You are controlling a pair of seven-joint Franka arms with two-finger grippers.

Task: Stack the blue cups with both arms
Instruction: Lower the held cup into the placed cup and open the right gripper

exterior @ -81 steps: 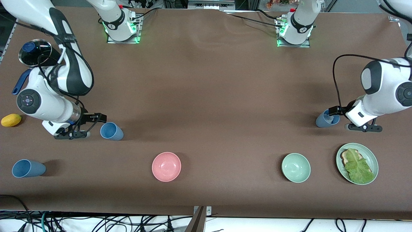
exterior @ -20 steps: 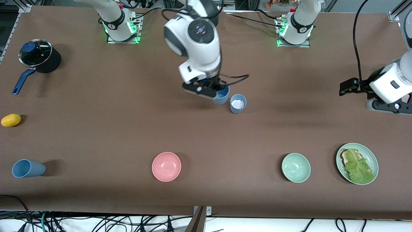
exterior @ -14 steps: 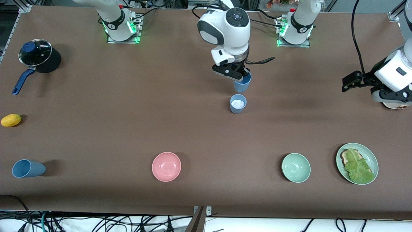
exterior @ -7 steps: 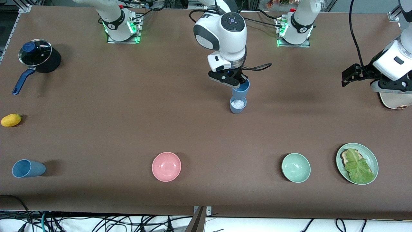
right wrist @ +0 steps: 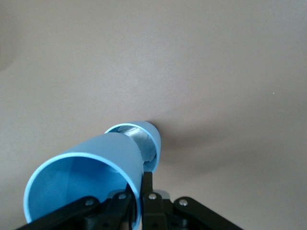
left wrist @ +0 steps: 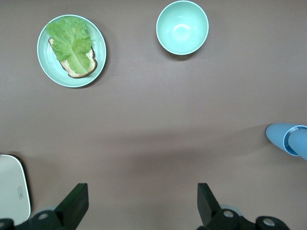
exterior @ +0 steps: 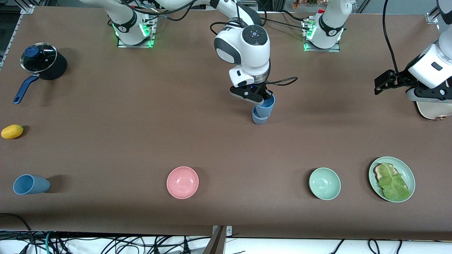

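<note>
My right gripper (exterior: 262, 99) is shut on the rim of the brighter blue cup (exterior: 267, 106), one finger inside and one outside. It holds the cup tilted, with its base in the mouth of the duller grey-blue cup (exterior: 259, 119), which stands mid-table. In the right wrist view the gripper (right wrist: 139, 196) pinches the bright cup's wall (right wrist: 91, 167), and the duller cup (right wrist: 152, 136) shows something white inside. My left gripper (exterior: 381, 84) is open and empty above the table at the left arm's end. Its fingers (left wrist: 72, 206) stand wide apart.
A third blue cup (exterior: 30, 184) lies on its side at the right arm's end, near a lemon (exterior: 12, 131) and a lidded pot (exterior: 39, 58). A pink bowl (exterior: 182, 182), a pale green bowl (exterior: 324, 183) and a plate of lettuce on bread (exterior: 392, 179) lie nearer the camera.
My right gripper has carried the bright cup over the duller cup and lowered it into its mouth, covering the white contents. The left arm has risen well above the table.
</note>
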